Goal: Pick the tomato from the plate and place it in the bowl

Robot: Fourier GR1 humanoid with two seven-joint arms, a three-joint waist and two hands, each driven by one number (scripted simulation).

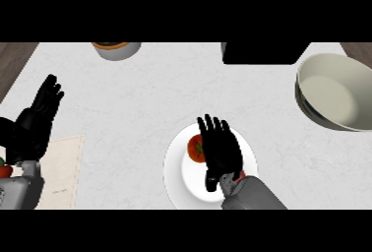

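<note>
Near the counter's front edge, over the white plate (178,184), my right hand (220,150) hovers with fingers straight and spread, just beside the tomato (195,148), which lies on the plate. I'm at the reach; next I must curl around it. The bowl (335,93) waits at the right edge. My left hand (40,115) rests open at the left edge.

Right hand (220,147) open, fingers straight, over white plate (176,167), just right of tomato (195,148) on plate. Bowl (335,93) far upper right of plate. Left hand (38,119) open, far left.
</note>
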